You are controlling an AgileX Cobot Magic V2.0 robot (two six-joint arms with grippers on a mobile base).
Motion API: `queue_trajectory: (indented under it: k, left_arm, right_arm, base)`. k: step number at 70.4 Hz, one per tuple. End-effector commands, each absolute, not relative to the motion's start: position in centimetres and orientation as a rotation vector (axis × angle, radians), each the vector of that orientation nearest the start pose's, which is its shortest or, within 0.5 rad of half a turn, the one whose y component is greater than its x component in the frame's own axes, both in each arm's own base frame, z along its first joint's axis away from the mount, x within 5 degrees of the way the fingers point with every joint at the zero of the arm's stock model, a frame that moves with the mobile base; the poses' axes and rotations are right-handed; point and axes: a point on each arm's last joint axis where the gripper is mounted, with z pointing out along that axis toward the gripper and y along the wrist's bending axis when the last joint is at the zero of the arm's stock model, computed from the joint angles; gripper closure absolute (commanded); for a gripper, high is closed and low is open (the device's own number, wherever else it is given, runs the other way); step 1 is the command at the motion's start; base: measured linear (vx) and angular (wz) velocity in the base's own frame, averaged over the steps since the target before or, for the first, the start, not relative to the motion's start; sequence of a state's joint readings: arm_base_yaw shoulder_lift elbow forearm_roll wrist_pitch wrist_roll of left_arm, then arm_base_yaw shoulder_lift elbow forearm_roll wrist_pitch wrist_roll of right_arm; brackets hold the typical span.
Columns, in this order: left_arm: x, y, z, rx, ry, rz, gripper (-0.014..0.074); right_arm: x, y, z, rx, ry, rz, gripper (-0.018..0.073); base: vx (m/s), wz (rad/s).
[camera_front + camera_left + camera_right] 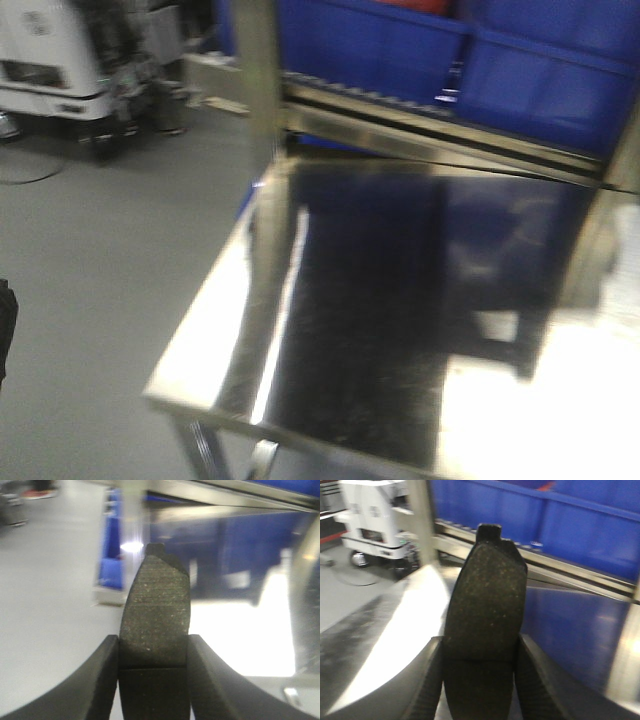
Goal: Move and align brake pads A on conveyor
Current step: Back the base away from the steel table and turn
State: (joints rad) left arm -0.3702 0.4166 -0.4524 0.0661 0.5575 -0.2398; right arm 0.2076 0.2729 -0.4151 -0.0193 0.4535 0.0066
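Left gripper [152,640] first: it's clamped on a brake pad [157,600], with its fingers [102,680] squeezing both long edges, so it's only open as wide as the pad. The pad sticks up out of the grip with its dull grey face to the camera and the thin groove crossing it right at the fingertips. The blue bins [112,555] sit beyond it, and the shiny steel tabletop [240,645] is on the near side of them. Right wrist view, same deal: the right gripper [480,642] is closed tight on a second brake pad [487,595], speckled face toward the lens, with the blue bins [580,525] right behind it. The front view is badly blurred. The steel table [210,340] stands in front of the blue bins [380,45] with a dark speckled strip [360,330] down its middle. Honestly can't tell if that's the conveyor or a reflection.
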Motion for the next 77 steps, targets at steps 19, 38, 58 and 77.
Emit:
queue_trajectory:
  k: [19, 38, 58, 77]
  left_arm:
    - [8.34, -2.96, 30.51, 0.159, 1.890, -0.350, 0.0602]
    - [8.34, -2.96, 30.51, 0.159, 1.890, -0.350, 0.0602]
    - [8.34, -2.96, 30.51, 0.159, 1.890, -0.350, 0.0602]
    - [8.34, -2.96, 30.51, 0.159, 1.890, -0.350, 0.0602]
  right_arm:
    - [6.57, 1.28, 31.26, -0.176, 1.667, 0.136, 0.0561]
    - [6.57, 1.28, 31.26, -0.176, 1.667, 0.136, 0.0561]
    - [6.57, 1.28, 31.26, -0.176, 1.667, 0.136, 0.0561]
    - [6.57, 1.28, 31.25, -0.177, 1.669, 0.136, 0.0561]
  base:
    - [-0.18, 0.92]
    - [-0.20, 0.81]
    - [-0.21, 0.80]
    - [-0.18, 0.77]
